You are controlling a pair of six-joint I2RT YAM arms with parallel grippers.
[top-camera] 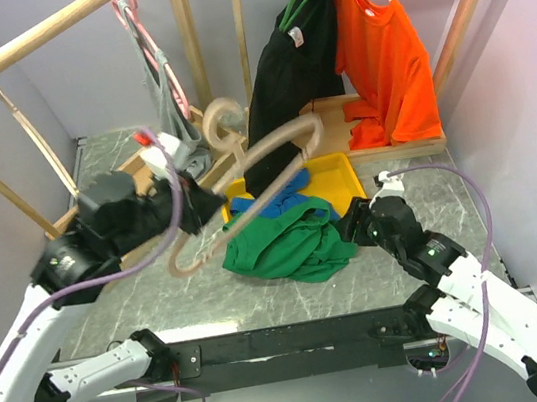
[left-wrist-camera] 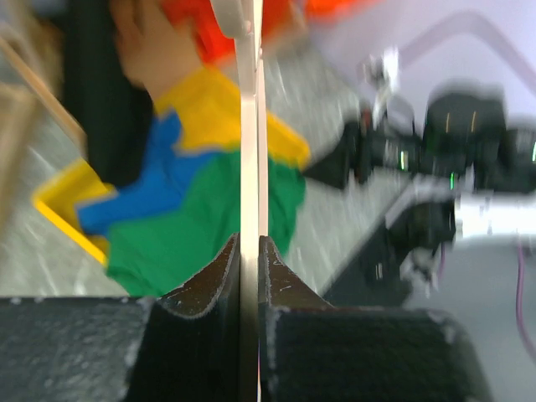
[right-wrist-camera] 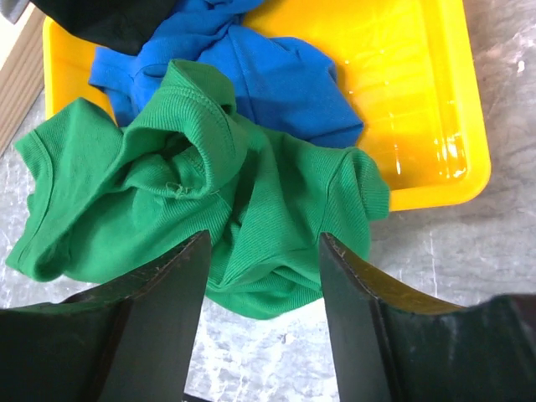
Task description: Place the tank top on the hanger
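The yellow tray (right-wrist-camera: 419, 100) holds a bright blue garment (right-wrist-camera: 276, 75) (bunched toward its left end). The tank top (right-wrist-camera: 193, 201) lies crumpled on the table (top-camera: 162, 298), its upper part draped over the tray's front rim and touching the blue cloth. The right end effector (right-wrist-camera: 264, 243) hangs spread just above it. The left end effector (left-wrist-camera: 249, 251) pinches the hanger (left-wrist-camera: 249, 126), held up off the table.
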